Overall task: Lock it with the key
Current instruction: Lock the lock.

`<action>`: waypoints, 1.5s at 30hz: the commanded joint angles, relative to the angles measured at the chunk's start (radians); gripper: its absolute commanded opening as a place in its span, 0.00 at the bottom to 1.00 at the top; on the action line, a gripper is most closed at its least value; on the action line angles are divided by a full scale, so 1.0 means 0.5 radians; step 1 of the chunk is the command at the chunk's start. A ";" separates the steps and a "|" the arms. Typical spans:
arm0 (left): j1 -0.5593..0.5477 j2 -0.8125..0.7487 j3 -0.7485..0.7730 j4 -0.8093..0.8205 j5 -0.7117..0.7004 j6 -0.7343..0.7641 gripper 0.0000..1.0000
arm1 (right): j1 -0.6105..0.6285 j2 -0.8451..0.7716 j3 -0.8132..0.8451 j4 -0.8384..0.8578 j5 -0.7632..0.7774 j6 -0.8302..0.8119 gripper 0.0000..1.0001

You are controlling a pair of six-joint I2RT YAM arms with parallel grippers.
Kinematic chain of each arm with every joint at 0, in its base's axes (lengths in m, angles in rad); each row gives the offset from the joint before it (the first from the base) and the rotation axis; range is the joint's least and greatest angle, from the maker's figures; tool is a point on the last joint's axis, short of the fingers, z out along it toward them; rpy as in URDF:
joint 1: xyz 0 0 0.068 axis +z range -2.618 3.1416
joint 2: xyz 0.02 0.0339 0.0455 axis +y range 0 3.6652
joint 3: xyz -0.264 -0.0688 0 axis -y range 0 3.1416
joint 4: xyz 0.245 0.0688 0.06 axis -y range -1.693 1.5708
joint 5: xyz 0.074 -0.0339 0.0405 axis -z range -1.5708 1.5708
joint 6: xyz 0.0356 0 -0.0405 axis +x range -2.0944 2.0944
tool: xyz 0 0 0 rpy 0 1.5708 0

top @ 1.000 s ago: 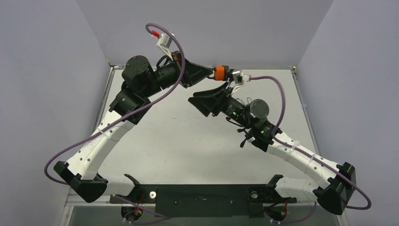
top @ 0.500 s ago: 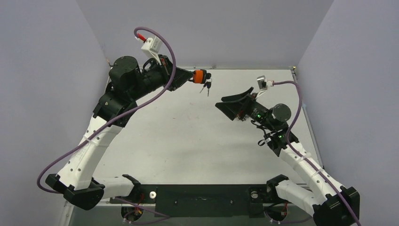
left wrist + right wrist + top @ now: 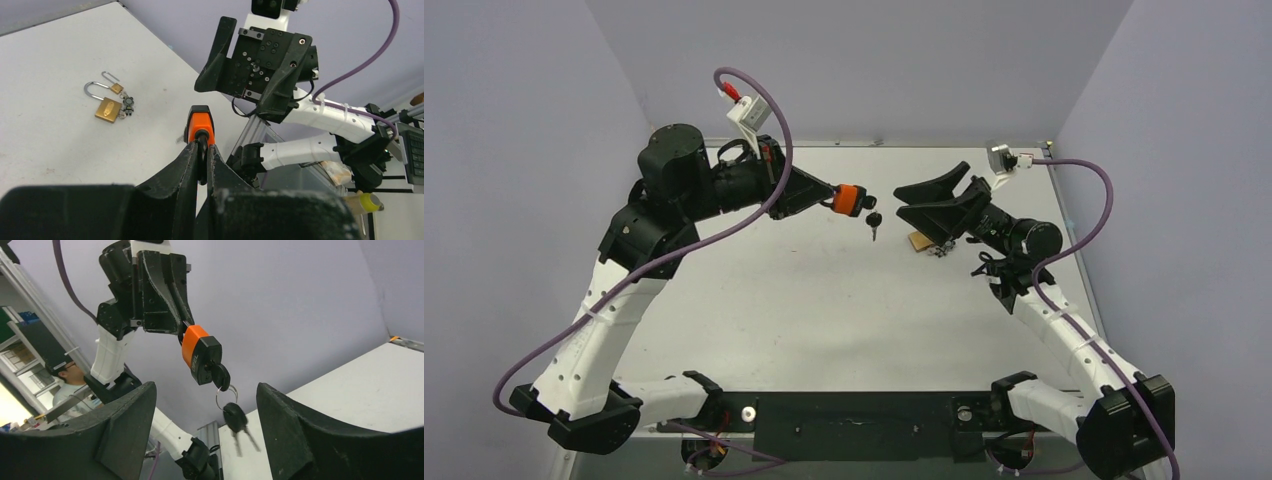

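My left gripper (image 3: 834, 194) is shut on the dark shackle of an orange and black padlock (image 3: 848, 198), held in the air. A black-headed key (image 3: 220, 375) sits in its keyhole, and spare keys (image 3: 874, 223) dangle from its ring. In the left wrist view the padlock (image 3: 199, 127) juts beyond my fingertips. My right gripper (image 3: 916, 202) is open and empty, facing the padlock (image 3: 201, 355) from the right, a short gap away. The small brass lock (image 3: 107, 109) with its silver shackle lies on the table below my right gripper; it also shows in the top view (image 3: 918, 241).
A tinier brass padlock (image 3: 117, 88) and small dark keys (image 3: 128, 104) lie beside the brass lock. The white table (image 3: 804, 300) has a metal rim (image 3: 1079, 250) and grey walls on three sides. Purple cables loop off both arms.
The two grippers were together at the orange padlock; they have parted. My left arm carried the padlock left, then back toward my base. My right gripper drew back right and now faces it.
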 commanded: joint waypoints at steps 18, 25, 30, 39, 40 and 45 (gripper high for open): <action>0.013 -0.110 -0.011 0.193 0.306 -0.117 0.00 | 0.355 -0.123 0.326 -0.842 -0.018 -0.778 0.40; 0.013 -0.090 -0.012 0.195 0.306 -0.117 0.00 | 0.361 -0.132 0.314 -0.885 0.004 -0.802 0.17; 0.017 -0.078 -0.011 0.184 0.286 -0.107 0.00 | 0.358 -0.164 0.318 -1.049 0.091 -0.925 0.00; 0.321 -0.046 -0.008 0.101 0.388 -0.047 0.00 | 0.146 -0.314 0.037 -1.156 0.207 -0.992 0.00; 0.339 -0.044 -0.012 0.105 0.429 -0.044 0.00 | 0.128 -0.341 -0.018 -1.162 0.228 -0.993 0.00; 0.412 -0.051 -0.115 0.118 0.415 -0.051 0.00 | 0.093 -0.354 -0.101 -1.307 0.393 -1.047 0.00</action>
